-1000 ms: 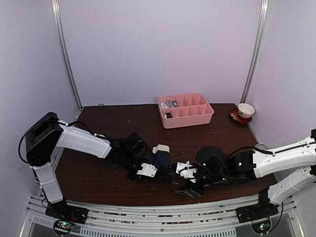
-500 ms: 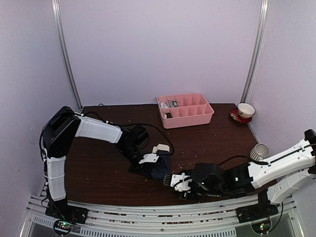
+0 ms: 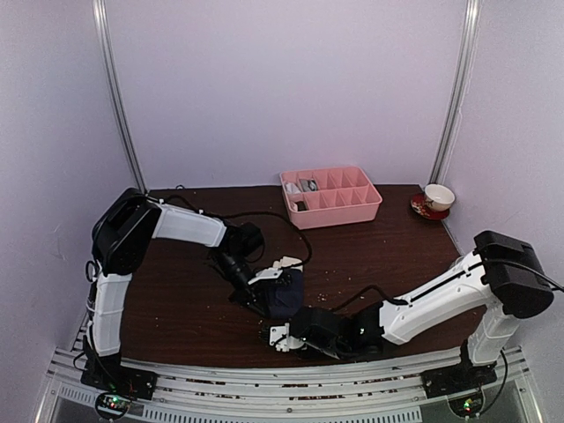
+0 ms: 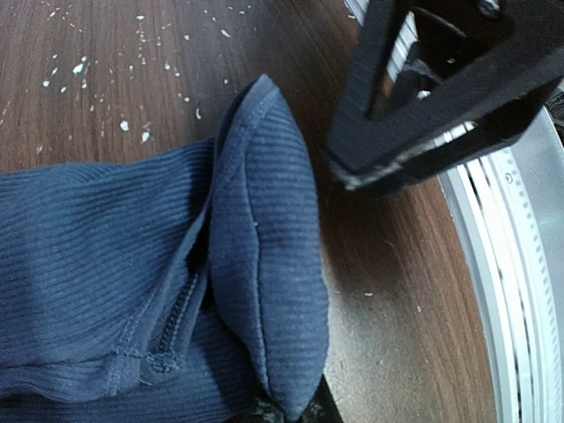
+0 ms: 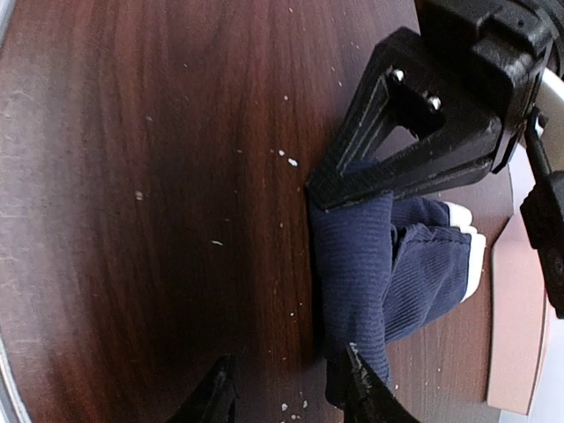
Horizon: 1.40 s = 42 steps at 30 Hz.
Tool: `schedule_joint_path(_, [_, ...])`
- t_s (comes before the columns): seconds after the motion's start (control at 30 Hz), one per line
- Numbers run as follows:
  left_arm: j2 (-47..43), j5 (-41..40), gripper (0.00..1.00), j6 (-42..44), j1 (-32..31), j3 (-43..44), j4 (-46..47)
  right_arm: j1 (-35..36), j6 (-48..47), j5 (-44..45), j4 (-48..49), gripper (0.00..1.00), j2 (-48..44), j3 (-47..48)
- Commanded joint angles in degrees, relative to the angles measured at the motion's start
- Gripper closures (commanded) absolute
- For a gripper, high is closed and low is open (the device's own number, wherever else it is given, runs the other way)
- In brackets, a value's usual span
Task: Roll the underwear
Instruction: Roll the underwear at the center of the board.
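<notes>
The navy underwear lies bunched near the table's front middle, its cream waistband on the far side. My left gripper is shut on a fold of this ribbed navy cloth, pinched at the bottom of the left wrist view. My right gripper sits low just in front of the cloth. It is open over bare wood, one fingertip at the cloth's near edge. A small grey bundle in the tray is too small to identify.
A pink compartment tray stands at the back centre. A cup on a red saucer sits at the back right. The metal rail runs along the near edge, close behind my right gripper. Crumbs dot the dark wood.
My right gripper has slid left along the front edge to the navy cloth, its jaws narrowing. My left arm has swung inward, still holding the cloth.
</notes>
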Motion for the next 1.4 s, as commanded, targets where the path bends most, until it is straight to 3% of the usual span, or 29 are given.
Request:
schedule_joint_path(0.0, [3.42,-7.19,1.0,-0.16,0.58,-0.93,-3.68,-1.31,-1.83,4.76,3.22,0.58,1.56,1.17])
schedule_joint_path(0.83, [4.31,-7.6,1.0,-0.69,0.57,-0.67,-4.06,-4.59,-0.8,5.02,3.66,0.57,7.53,3.85])
schedule_joint_path(1.13, [4.11,-8.05,1.0,-0.82,0.6,-0.28,-4.41,-6.12,0.75,0.48,-0.93,0.64,10.67,6.77])
schedule_joint_path(1.23, [3.75,-8.31,1.0,-1.02,0.6,-0.16,-4.38,-6.2,1.28,-0.16,-2.84,0.71,11.95,8.05])
schedule_joint_path(1.37, [1.3,-8.94,0.88,-1.37,0.69,-0.63,-3.92,-6.48,2.98,-2.56,-6.18,0.85,12.96,9.6])
